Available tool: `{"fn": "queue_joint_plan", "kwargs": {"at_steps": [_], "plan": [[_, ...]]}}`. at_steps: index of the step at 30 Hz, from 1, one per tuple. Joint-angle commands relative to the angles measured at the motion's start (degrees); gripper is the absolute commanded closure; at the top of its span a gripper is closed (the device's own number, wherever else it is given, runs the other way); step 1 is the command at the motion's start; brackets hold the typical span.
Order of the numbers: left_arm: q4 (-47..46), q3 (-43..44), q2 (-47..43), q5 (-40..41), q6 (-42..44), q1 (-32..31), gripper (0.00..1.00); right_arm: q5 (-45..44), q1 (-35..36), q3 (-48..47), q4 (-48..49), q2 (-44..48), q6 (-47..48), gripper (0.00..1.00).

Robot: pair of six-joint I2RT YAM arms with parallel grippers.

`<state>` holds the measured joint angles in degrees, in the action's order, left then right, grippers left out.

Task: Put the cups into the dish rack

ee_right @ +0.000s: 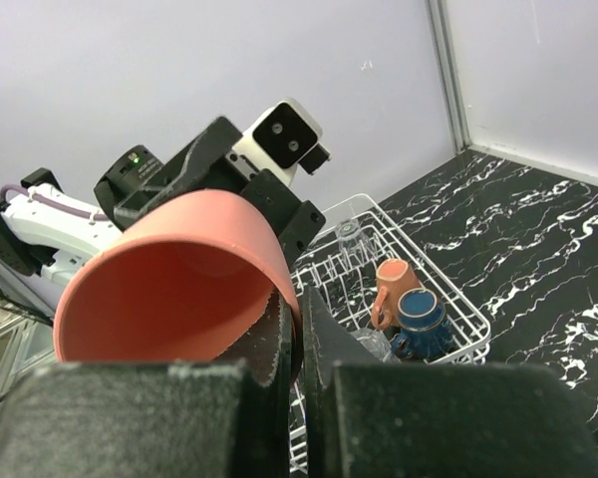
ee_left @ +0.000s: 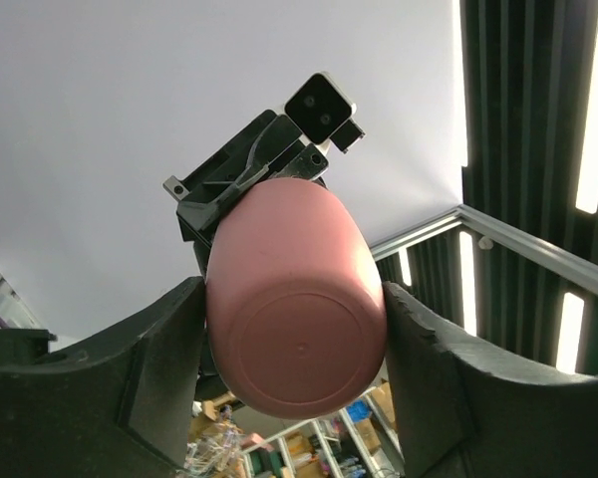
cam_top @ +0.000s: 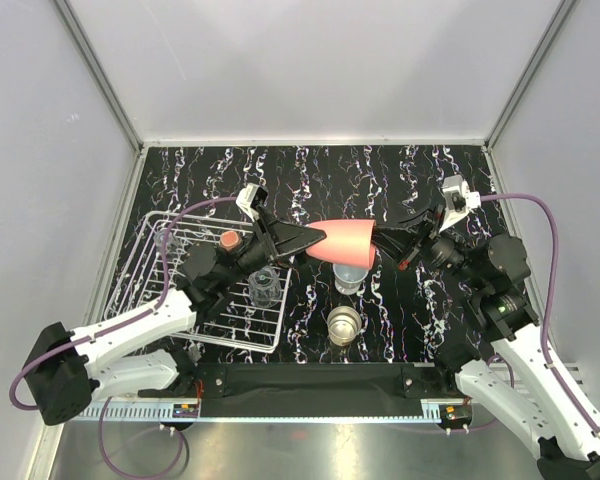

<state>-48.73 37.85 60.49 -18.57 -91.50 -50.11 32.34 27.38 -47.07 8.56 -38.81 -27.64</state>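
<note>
The coral-red tumbler [cam_top: 345,243] hangs on its side above the table, between both grippers. My right gripper [cam_top: 385,243] is shut on its rim, one finger inside and one outside [ee_right: 297,309]. My left gripper [cam_top: 315,240] holds the tumbler's base [ee_left: 294,319], with a finger pressed on each side. The white dish rack [cam_top: 145,290] lies at the left. It holds a salmon mug [ee_right: 391,284], a dark blue cup [ee_right: 419,314] and a clear glass [cam_top: 264,287]. A pale blue-white mug [cam_top: 350,278] stands on the table under the tumbler, and a beige cup stands nearer the near edge.
The table top is black marble-patterned, enclosed by grey walls at the back and both sides. A second clear glass [ee_right: 349,236] stands upside down at the rack's far corner. A black bar [cam_top: 310,378] runs along the near edge between the arm bases.
</note>
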Motion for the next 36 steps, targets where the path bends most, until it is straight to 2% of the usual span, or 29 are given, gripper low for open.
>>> {"fn": "queue_joint_plan", "kwargs": {"at_steps": [1, 2, 5, 6, 11, 12, 15, 17, 19, 20, 21, 22, 23, 25, 26, 28, 29, 32, 36], "plan": [[-8.84, 1.62, -1.07, -2.70, 0.53, -0.25, 0.49, -3.24, -0.22, -1.36, -2.40, -0.13, 1.97, 1.00], [-8.58, 1.79, -1.25, -2.79, 1.23, -0.25, 0.68, -3.25, -0.13, -1.53, -2.49, -0.04, 1.80, 1.00], [-6.38, 2.23, -1.86, -2.61, 2.64, -0.25, 0.92, -3.24, -0.22, -1.97, -3.46, -0.30, 2.15, 0.99], [-4.81, 2.49, -1.95, -2.70, 2.99, -0.25, 1.00, -3.42, -0.22, -2.06, -4.07, -0.39, 2.06, 0.94], [-1.19, 2.15, -3.36, -1.74, 4.93, -0.25, 1.00, -4.39, -0.22, -2.85, -6.62, -1.36, 2.68, 0.52], [-0.50, 1.71, -3.97, -1.56, 5.02, -0.08, 1.00, -4.82, -0.30, -3.11, -7.75, -1.36, 2.85, 0.34], [3.10, 2.32, -5.11, -1.64, 6.42, 1.41, 1.00, -5.79, -0.22, -3.82, -11.10, -1.27, 4.08, 0.18], [7.57, 3.46, -6.95, -2.70, 10.18, 2.64, 1.00, -7.11, -0.22, -4.35, -12.77, -0.57, 4.70, 0.13], [18.54, 6.09, -8.80, -2.88, 14.66, 4.75, 1.00, -10.34, -0.22, -4.70, -16.19, 0.13, 5.84, 0.08], [23.72, 7.32, -10.98, -1.83, 20.69, 5.45, 1.00, -11.93, -0.22, -5.13, -17.51, 0.57, 6.10, 0.06], [35.34, 10.20, -12.22, -0.69, 24.14, 6.68, 1.00, -15.43, -0.22, -5.49, -20.48, 0.84, 6.54, 0.05], [41.11, 11.71, -13.54, 1.15, 27.57, 7.12, 1.00, -16.94, -0.22, -6.27, -22.08, 0.93, 6.72, 0.04], [51.35, 13.03, -15.64, 5.86, 33.79, 7.56, 1.00, -18.35, -0.22, -6.72, -23.66, 0.84, 7.16, 0.01], [59.94, 16.55, -17.59, 13.77, 41.01, 8.01, 1.00, -21.69, -0.22, -7.85, -27.79, 0.32, 7.51, 0.00], [67.38, 18.56, -18.56, 16.08, 42.88, 8.09, 1.00, -22.40, -0.22, -8.30, -30.33, -0.65, 8.03, 0.00], [74.62, 20.51, -18.83, 22.83, 46.57, 8.27, 1.00, -23.81, -0.22, -9.26, -32.28, -1.71, 8.30, 0.00], [81.27, 22.17, -18.39, 25.05, 47.29, 8.27, 1.00, -24.33, -0.22, -9.36, -33.42, -2.41, 8.22, 0.00], [91.75, 24.29, -17.60, 32.79, 49.22, 8.27, 1.00, -25.13, -0.13, -9.36, -33.96, -3.73, 7.86, 0.00], [98.47, 23.24, -16.72, 39.65, 50.98, 8.27, 1.00, -25.04, -0.22, -12.59, -37.29, -8.55, 7.25, 0.00]]}}
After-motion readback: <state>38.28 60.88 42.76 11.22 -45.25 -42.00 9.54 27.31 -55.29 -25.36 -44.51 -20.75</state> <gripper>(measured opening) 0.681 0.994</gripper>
